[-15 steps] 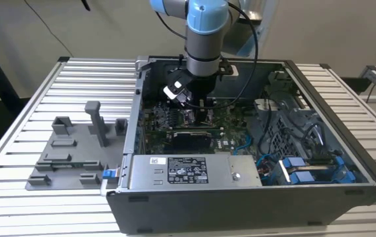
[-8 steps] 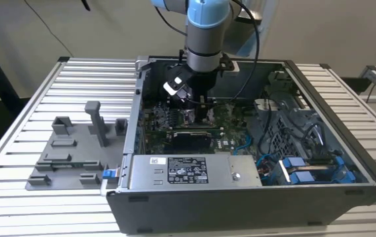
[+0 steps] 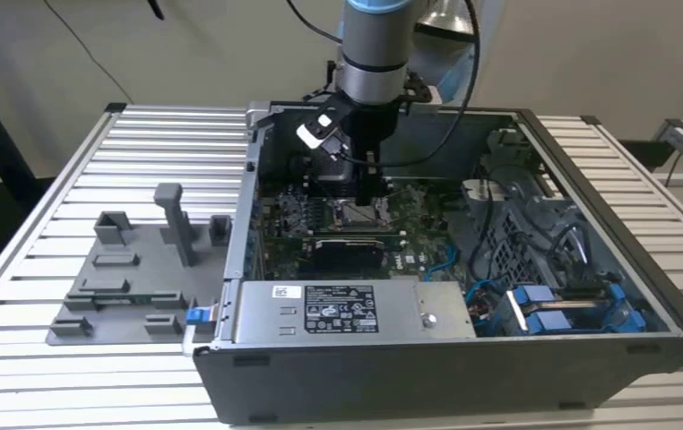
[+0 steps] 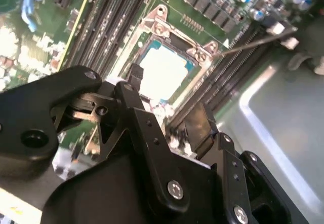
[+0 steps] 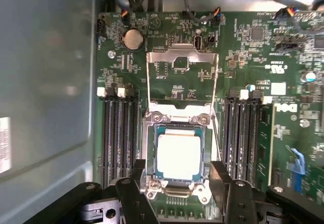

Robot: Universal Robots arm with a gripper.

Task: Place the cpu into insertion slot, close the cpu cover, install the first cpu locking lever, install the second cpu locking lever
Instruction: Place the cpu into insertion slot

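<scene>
The cpu [image 5: 178, 155] had a pale metal top, smooth, with a soft satin sheen. The cpu cover [image 5: 157, 57] was thin bare metal, brighter and more reflective, as was the rim of the insertion slot [image 5: 150, 148]. The circuit board [image 5: 243, 57] around them looked lacquered green and faintly glossy. The gripper [image 4: 167, 96] was matt black with shiny screw heads. The case [image 3: 437, 367] was smooth, dull grey sheet metal. The table [image 3: 79, 161] was pale ribbed metal slats.

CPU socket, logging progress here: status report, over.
Claw open, empty, just above cpu. It sits in insertion slot. Unlatched cpu cover open, lying back.
</scene>
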